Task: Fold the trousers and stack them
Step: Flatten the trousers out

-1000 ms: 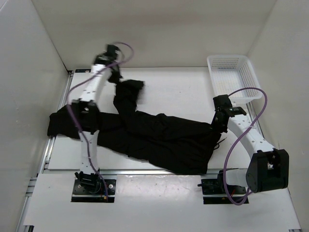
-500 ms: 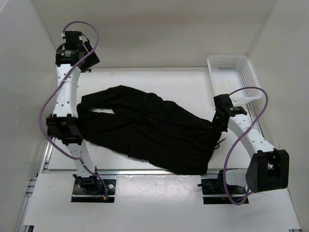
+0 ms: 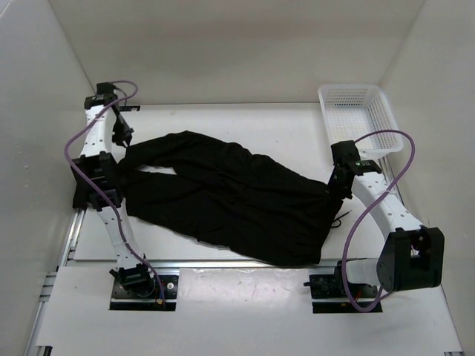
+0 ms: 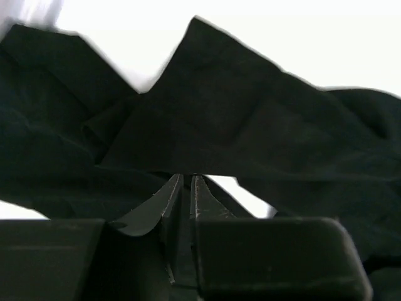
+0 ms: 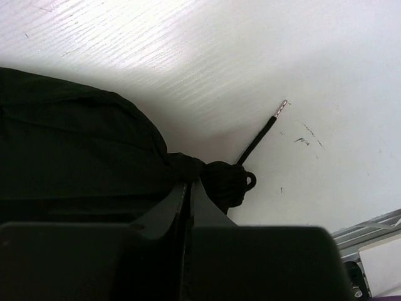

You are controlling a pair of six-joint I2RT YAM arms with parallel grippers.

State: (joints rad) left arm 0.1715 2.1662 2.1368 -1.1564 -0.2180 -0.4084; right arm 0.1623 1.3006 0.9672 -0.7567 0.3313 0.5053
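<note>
The black trousers (image 3: 230, 196) lie spread across the white table, legs to the left, waist to the right. My left gripper (image 3: 125, 148) is starting to let go of the end of a trouser leg at the far left; in the left wrist view the cloth (image 4: 238, 119) hangs from the barely open tips (image 4: 187, 177). My right gripper (image 3: 334, 191) is shut on the waist edge at the right; the right wrist view shows bunched cloth (image 5: 75, 150) at the closed tips (image 5: 188, 183), with the thin drawstring (image 5: 260, 139) trailing on the table.
A white mesh basket (image 3: 360, 119) stands at the back right corner. White walls close in the table on the left, back and right. A metal rail (image 3: 237, 263) runs along the table's near edge, just beyond the arm bases.
My left gripper swung a trouser leg from the back middle over to the far left, spreading the leg out, then lowered toward the table. The right gripper stayed on the waist.
</note>
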